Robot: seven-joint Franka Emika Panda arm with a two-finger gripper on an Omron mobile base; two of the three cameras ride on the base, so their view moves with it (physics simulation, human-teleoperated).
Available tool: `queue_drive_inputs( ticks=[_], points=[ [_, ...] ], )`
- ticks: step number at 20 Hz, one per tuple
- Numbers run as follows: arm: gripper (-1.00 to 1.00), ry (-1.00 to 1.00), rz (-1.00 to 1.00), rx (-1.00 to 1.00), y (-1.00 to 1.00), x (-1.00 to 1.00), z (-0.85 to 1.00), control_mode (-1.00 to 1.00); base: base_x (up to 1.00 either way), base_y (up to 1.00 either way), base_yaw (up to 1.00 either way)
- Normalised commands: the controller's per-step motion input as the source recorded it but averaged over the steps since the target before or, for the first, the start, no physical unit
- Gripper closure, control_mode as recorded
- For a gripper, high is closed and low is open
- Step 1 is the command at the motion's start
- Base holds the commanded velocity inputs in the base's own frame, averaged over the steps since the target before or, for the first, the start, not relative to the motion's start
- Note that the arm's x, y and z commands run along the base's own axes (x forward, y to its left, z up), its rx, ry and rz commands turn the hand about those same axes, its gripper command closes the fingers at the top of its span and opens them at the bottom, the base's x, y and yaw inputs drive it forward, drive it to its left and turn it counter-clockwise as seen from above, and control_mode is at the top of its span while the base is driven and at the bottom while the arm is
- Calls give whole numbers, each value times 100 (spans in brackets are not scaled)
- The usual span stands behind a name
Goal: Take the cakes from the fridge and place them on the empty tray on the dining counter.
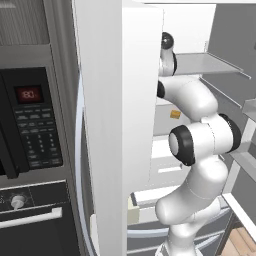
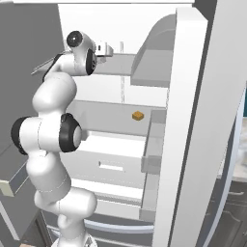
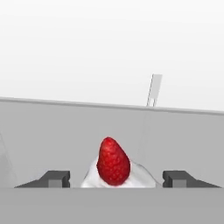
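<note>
Hand view: gripper (image 3: 114,178) jaws stand apart on either side of the white strawberry-topped cake (image 3: 114,168), not yet gripping, on a fridge shelf (image 3: 52,131). Soft, light, easily crushed; best held low on its sides.

The grey upper shelf (image 3: 52,144) inside the fridge (image 2: 193,144) carries the white cake with a red berry on top (image 3: 113,162). On the lower shelf (image 2: 106,116) lies the small tan-brown square cake (image 2: 138,116), alone near the middle of the shelf.
</note>
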Motion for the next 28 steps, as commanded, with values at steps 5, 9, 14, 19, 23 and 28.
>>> queue_drive_inputs(
  ticks=[5, 9, 14, 19, 23, 28],
  points=[
    [100, 5, -5, 0, -20, 0, -6, -100, 0, 0, 0],
    [100, 7, -2, 0, -23, -3, 0, -100, 0, 0, 0],
    [100, 1, 0, 0, -20, -22, -8, -100, 0, 0, 0],
    [100, -3, 0, 0, -18, -43, -22, -100, 0, 0, 0],
    [100, -14, 0, 0, -9, -73, -24, -100, 0, 0, 0],
    [100, -6, 0, 0, -17, -93, 18, -100, 0, 0, 0]
  ],
)
